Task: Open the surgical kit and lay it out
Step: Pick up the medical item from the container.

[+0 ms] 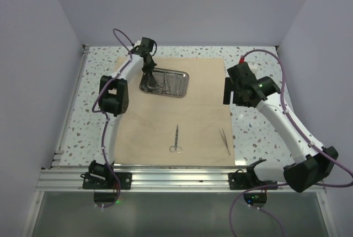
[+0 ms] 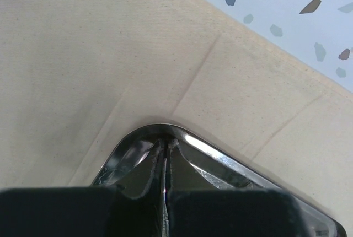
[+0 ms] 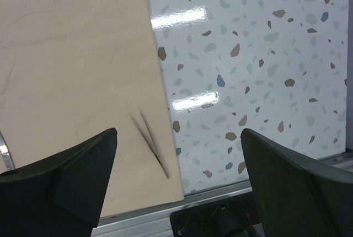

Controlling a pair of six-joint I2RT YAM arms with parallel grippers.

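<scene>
The tan wrap sheet (image 1: 193, 127) lies spread flat as a large square on the table. The steel tray (image 1: 185, 85) rests on its far left part. My left gripper (image 1: 148, 67) is at the tray's far left corner, shut on the tray's rim (image 2: 220, 154) in the left wrist view, with the sheet (image 2: 83, 55) beyond it. The scissors (image 1: 176, 139) lie near the sheet's front middle. The tweezers (image 1: 225, 141) lie by its front right edge. My right gripper (image 1: 227, 91) hovers open at the sheet's right edge, beyond the tweezers (image 3: 151, 143), holding nothing.
The speckled tabletop (image 1: 259, 132) shows around the sheet. An aluminium rail (image 1: 176, 176) runs along the near edge by the arm bases. White walls close in the left, right and back. Thin instruments show inside the tray.
</scene>
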